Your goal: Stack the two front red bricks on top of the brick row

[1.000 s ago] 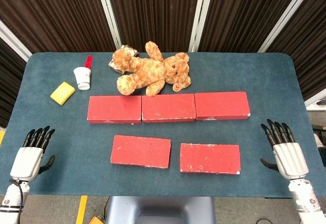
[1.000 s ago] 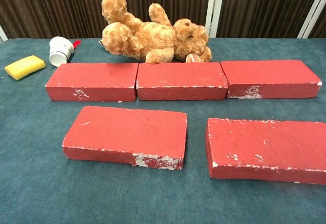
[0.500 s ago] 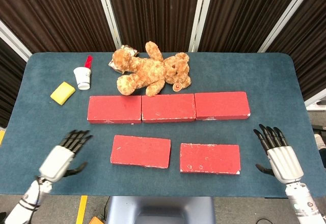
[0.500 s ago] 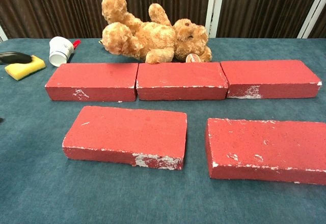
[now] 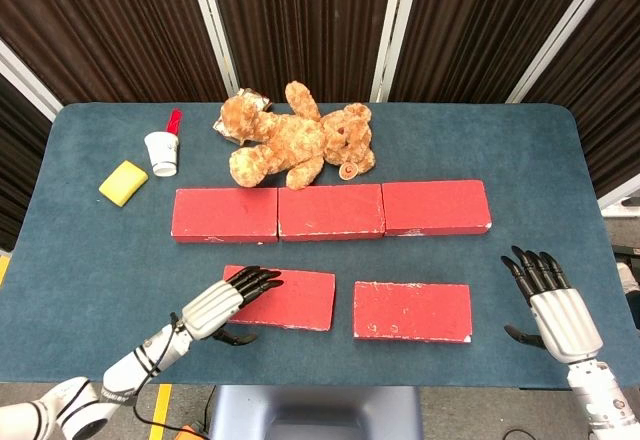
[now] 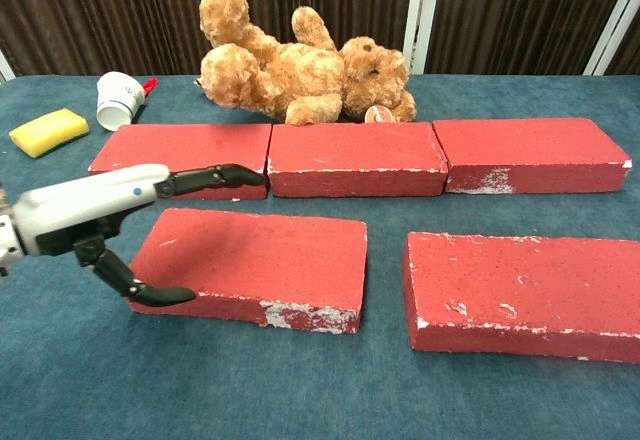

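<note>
Blue-green cloth covers the table (image 5: 90, 260) I am working over from afar, the largest thing in view. Next in size is the row of three red bricks (image 5: 330, 210), laid end to end and touching, just beyond my left hand's fingertips; it is the base the stack goes on, so it lies flat and undisturbed. Nearer me are the two loose bricks. The left front brick (image 5: 290, 298) lies slightly askew, and my left hand (image 5: 222, 302) reaches over its left end: the fingers (image 6: 215, 177) are stretched out above the top face while the thumb (image 6: 140, 288) drops down by the near edge, set as if to clamp the brick between them. I judge it has not closed yet, so this hand is spread and carries nothing. The right front brick (image 5: 412, 311) lies flat between my two hands, with a clear gap to its neighbour, untouched. My right hand (image 5: 553, 305) is well off to that brick's right, palm down and fingers apart, holding nothing, probably waiting its turn. Beyond the row, far from both hands, a brown teddy bear (image 5: 297, 145) sprawls on its back. Away past my left hand sit a yellow sponge (image 5: 123, 182) and a small white cup (image 5: 161, 152), out of the working path
</note>
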You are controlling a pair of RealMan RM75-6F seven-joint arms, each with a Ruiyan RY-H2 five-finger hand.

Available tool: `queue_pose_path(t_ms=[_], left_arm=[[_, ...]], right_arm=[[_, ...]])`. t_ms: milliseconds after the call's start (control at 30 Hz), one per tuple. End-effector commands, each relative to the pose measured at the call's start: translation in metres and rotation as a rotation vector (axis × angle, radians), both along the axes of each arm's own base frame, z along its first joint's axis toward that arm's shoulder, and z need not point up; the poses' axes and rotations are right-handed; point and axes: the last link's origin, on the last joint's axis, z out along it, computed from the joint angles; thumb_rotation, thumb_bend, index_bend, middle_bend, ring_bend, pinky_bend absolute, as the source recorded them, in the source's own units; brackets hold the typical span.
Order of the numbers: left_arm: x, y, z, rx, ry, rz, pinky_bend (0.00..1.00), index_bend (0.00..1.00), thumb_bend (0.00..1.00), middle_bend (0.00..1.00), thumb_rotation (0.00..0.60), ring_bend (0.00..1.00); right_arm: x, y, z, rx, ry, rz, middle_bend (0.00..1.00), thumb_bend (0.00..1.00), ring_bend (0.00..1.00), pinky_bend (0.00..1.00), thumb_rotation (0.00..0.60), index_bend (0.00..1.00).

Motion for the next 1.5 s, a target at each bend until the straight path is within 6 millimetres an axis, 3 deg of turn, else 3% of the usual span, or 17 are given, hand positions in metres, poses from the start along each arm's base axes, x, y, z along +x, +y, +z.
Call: queue_pose_path(t_ms=[33,367,933,1000,1067,1167,1267,1367,1500], left_arm=[[0.004,0.01,-0.016,-0.022,0.005,-0.008,0.0,0.0,0.24,0.0,0.6,0.0],[-0.001,0.026,-0.036,-0.072,0.043,0.016,0.0,0.0,0.23,0.0,0.6,0.0],[-0.013,0.041,-0.04,-0.065,0.157,0.047,0.02,0.0,0.23,0.0,0.6,0.03],[-0.014,0.042,-0.041,-0.069,0.173,0.054,0.09,0.0,0.24,0.04,0.6,0.09],[-0.011,0.043,-0.04,-0.062,0.16,0.058,0.22,0.0,0.27,0.13,0.6,0.18],[-0.008,0.043,-0.036,-0.042,0.13,0.051,0.6,0.09,0.32,0.4,0.6,0.44],[-0.009,0.045,-0.033,-0.009,0.122,0.041,0.8,0.15,0.33,0.5,0.6,0.56],[-0.009,0.046,-0.027,0.008,0.115,0.042,0.91,0.16,0.34,0.52,0.6,0.61],[-0.004,0.052,-0.009,0.086,0.094,0.02,0.93,0.17,0.34,0.53,0.6,0.63]], right_arm=[[0.0,0.001,0.001,0.003,-0.005,0.001,0.0,0.12,0.0,0.0,0.6,0.0],[0.0,0.001,0.003,0.021,-0.014,-0.013,0.0,0.12,0.0,0.0,0.6,0.0],[0.001,0.004,0.001,0.064,-0.027,-0.016,0.0,0.12,0.0,0.0,0.6,0.0],[0.001,0.004,0.002,0.064,-0.028,-0.019,0.0,0.12,0.0,0.0,0.6,0.0],[0.001,0.004,0.002,0.062,-0.029,-0.018,0.0,0.12,0.0,0.0,0.6,0.0],[0.001,0.005,0.002,0.06,-0.031,-0.017,0.0,0.12,0.0,0.0,0.6,0.0],[0.001,0.005,0.003,0.057,-0.03,-0.019,0.0,0.12,0.0,0.0,0.6,0.0],[0.001,0.005,0.002,0.06,-0.03,-0.018,0.0,0.12,0.0,0.0,0.6,0.0],[0.001,0.005,0.003,0.06,-0.033,-0.018,0.0,0.12,0.0,0.0,0.6,0.0]])
